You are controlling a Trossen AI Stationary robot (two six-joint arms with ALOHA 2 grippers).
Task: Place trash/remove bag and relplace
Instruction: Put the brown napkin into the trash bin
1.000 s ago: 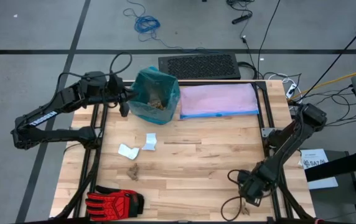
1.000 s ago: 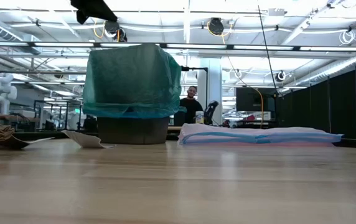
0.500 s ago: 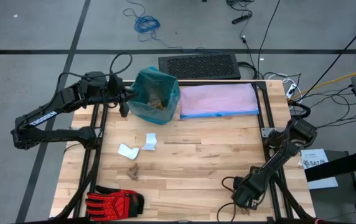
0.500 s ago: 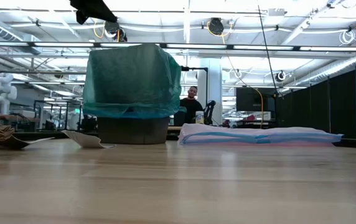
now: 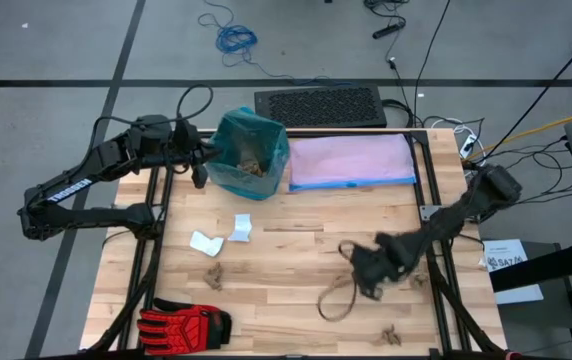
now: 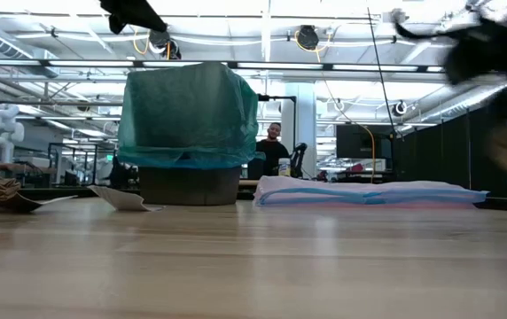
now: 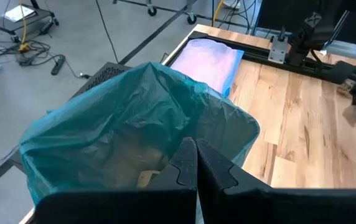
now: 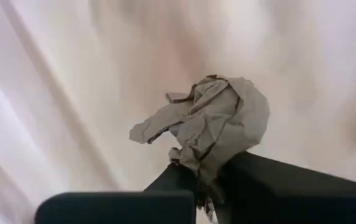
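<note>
While carried above mid-table, crumpled tan paper wad [image 8: 218, 127] pinched at 1 edge by right gripper [image 5: 369, 268]: light, soft, crushable. Left gripper [image 7: 195, 163] shut, beside bag [image 5: 249, 150].

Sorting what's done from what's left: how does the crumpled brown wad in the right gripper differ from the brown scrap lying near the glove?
The held wad is clamped in the right gripper's shut jaws, up off the wood; the scrap lies loose on the table, untouched. The wad is over the table's right half; the scrap lies on the left, between the white paper pieces and the red glove. Both are crumpled tan-brown paper, still outside the green-lined bin.
</note>
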